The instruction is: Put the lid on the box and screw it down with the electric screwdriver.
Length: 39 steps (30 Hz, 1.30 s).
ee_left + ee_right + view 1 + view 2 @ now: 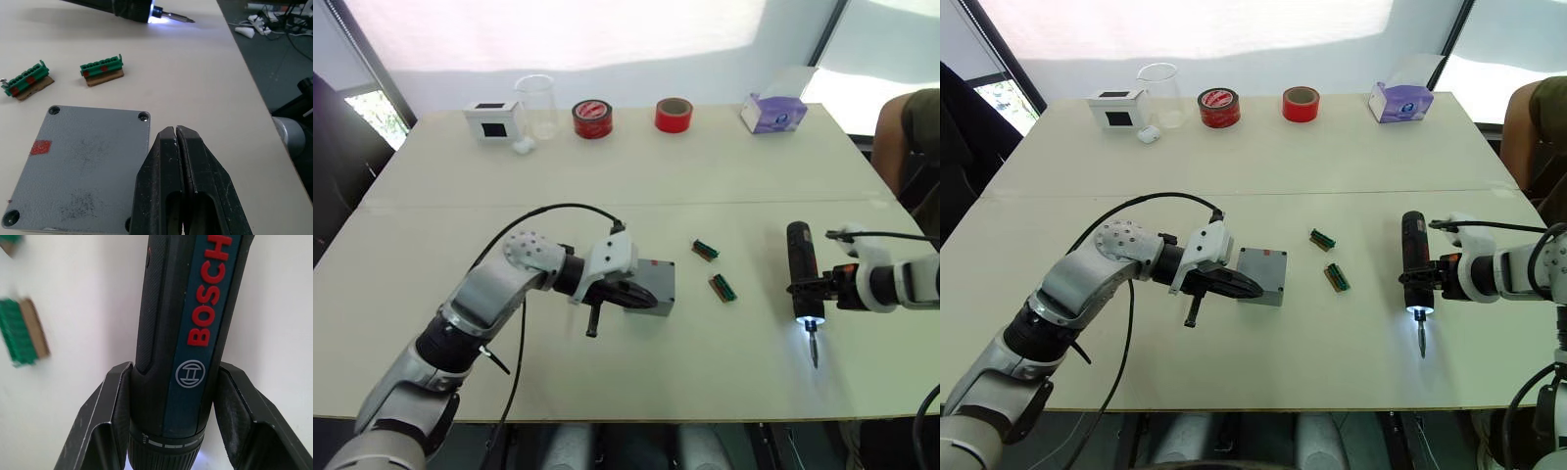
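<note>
The lid (83, 166) is sitting flush on the box (658, 294) near the middle of the table (724, 166), a red mark on its top. The left hand (177, 147) is hovering at its edge, fingers pressed together. To the right, past two green circuit strips (715, 270), the right hand (815, 291) is pinching the electric screwdriver (802, 269), whose tip light is glowing.
</note>
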{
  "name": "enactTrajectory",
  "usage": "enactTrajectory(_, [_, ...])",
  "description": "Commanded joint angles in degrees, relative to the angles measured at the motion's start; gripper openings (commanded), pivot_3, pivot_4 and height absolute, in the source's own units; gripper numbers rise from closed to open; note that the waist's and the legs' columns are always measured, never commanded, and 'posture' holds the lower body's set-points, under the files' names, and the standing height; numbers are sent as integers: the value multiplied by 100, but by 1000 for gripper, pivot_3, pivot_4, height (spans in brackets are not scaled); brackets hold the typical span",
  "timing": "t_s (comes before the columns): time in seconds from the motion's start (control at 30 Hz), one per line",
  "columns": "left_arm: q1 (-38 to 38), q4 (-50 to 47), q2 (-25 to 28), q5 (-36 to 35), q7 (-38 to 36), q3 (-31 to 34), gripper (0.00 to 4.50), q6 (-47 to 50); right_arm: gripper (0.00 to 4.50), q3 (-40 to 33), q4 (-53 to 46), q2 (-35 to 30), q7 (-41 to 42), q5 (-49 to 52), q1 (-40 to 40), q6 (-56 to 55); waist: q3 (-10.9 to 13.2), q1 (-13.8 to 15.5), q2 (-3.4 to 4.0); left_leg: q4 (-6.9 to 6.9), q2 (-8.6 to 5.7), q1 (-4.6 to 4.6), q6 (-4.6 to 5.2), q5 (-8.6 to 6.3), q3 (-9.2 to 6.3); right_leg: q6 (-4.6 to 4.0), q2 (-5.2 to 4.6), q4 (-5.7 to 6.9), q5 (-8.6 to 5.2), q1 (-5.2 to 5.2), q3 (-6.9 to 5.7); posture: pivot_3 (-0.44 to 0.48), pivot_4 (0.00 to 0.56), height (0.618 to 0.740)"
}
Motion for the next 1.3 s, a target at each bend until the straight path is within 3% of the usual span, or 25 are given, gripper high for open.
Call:
enactTrajectory(0.03, [-88, -72, 72, 47, 31, 123, 0, -104, 1852, 199, -63, -245, 285, -364, 1, -262, 0, 5, 0, 0, 0, 0, 0, 0, -2, 0, 0, 0, 0, 1, -2, 0, 150, 740])
enactTrajectory(0.1, [-107, -52, 99, -3, 19, 203, 0, -71, 1852, 273, -26, -261, 432, -454, -22, -288, 1, 9, -2, 4, 0, 1, 0, 0, -4, 0, 0, -1, 0, 6, -5, 0, 150, 740])
enactTrajectory(0.13, [-112, -34, 124, -9, 11, 231, 0, -77, 2856, 328, -45, -278, 511, -514, -1, -337, 1, 11, -3, 10, 0, 0, 0, 0, -4, 1, 0, -1, 0, 8, -5, 0, 150, 740])
enactTrajectory(0.17, [-118, -6, 142, -5, 10, 250, 0, -87, 2995, 402, -98, -305, 564, -604, 48, -432, 1, 14, -3, 15, 0, 0, 2, -1, -6, 1, 0, 0, 1, 10, -6, 0, 150, 740])
enactTrajectory(0.23, [-122, 42, 148, 0, 29, 283, 0, -100, 3869, 468, -163, -301, 616, -749, 127, -522, 1, 16, -3, 25, 0, 0, 4, -3, -10, 2, 0, 1, 1, 16, -10, 0, 150, 740])
enactTrajectory(0.3, [-144, 93, 75, -44, 97, 347, 0, -79, 4438, 453, -204, -262, 663, -817, 158, -527, 0, 21, -5, 33, 0, 0, 8, -5, -14, 2, 0, 0, 1, 23, -14, 0, 150, 740])
enactTrajectory(0.63, [-381, 584, -75, -259, 419, 875, 0, 106, 4438, -114, -533, -259, 1051, -862, -49, -796, 2, 3, -8, 52, 0, -1, 20, -12, -13, 10, -1, 2, 5, 28, -13, 0, 150, 740])
enactTrajectory(0.77, [-690, 1621, 111, 58, 635, 1187, 0, -223, 4438, 384, -1272, -989, 2209, -1223, -259, -2319, 7, -2, -1, 53, -2, -3, 20, -12, -10, 11, -1, 5, 5, 21, -14, 0, 150, 740])
enactTrajectory(0.9, [-411, 1933, 205, 575, 627, 775, 0, -690, 4438, 556, -2467, -775, 2721, -1109, 87, -3025, 6, -42, -11, 50, 8, 5, 25, -16, -7, 16, 12, 5, 2, 22, -9, 0, 150, 740])
enactTrajectory(1.0, [-172, 1880, 132, 832, 731, 591, 0, -891, 4438, 929, -3686, -669, 3120, -1030, 897, -3477, 15, 32, -26, 49, 11, -2, 25, -17, -13, 15, 13, 5, 1, 20, -9, 0, 150, 740])
enactTrajectory(1.1, [19, 1620, 109, 791, 634, 505, 0, -740, 4438, 1287, -4374, -299, 3003, -1035, 1286, -3618, 21, 116, -34, 60, 3, -12, 25, -17, -14, 16, 1, 7, 2, 18, -9, 0, 150, 740])
enactTrajectory(1.3, [89, 1421, 46, 943, 548, 250, 0, -719, 4438, 2045, -4252, 231, 2662, -1689, 1117, -3822, 15, 137, -46, 77, -10, -2, 25, -18, -14, 21, -15, 1, 15, 35, -8, 0, 150, 740])
